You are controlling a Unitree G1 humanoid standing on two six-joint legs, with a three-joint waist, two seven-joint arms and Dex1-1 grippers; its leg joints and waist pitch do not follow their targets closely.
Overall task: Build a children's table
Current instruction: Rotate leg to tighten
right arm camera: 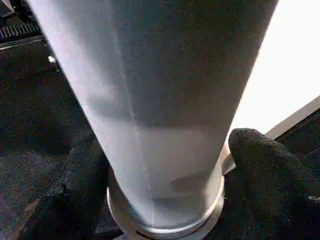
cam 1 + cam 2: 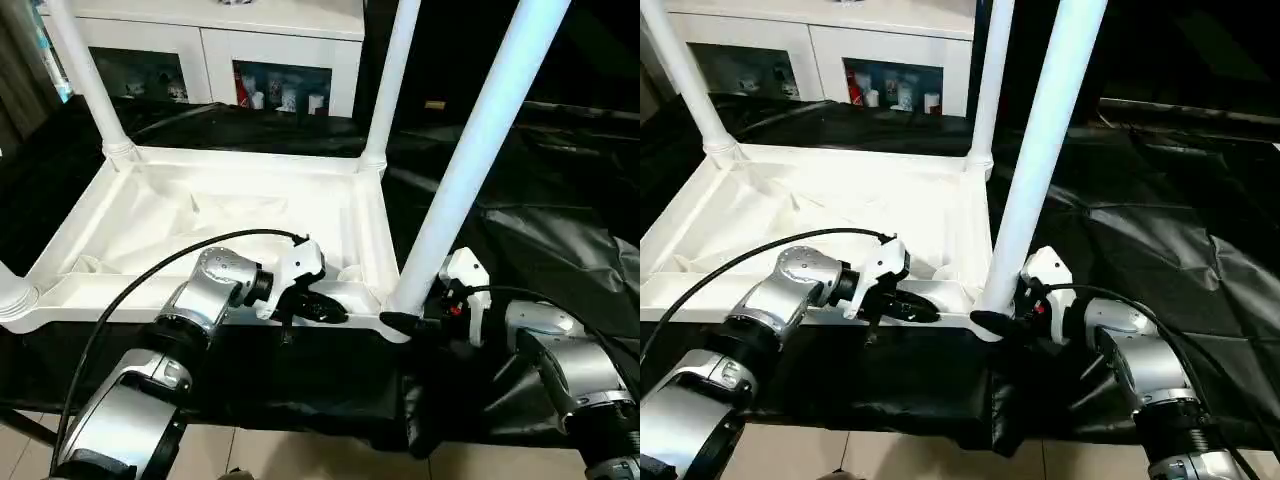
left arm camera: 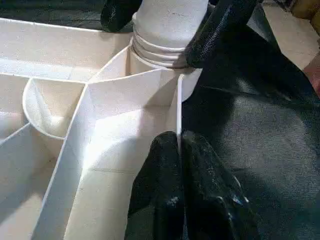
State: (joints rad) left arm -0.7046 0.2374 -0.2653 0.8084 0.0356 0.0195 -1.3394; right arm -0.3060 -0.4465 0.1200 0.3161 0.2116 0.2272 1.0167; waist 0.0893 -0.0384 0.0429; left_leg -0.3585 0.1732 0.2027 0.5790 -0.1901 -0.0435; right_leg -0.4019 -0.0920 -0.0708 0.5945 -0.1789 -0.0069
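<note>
In the centre of the head view the white plastic ribbed tabletop lies upside down on black sheeting, the left gripper pinched together on its near rim, the right gripper spread around the near-right white tubular leg.
</note>
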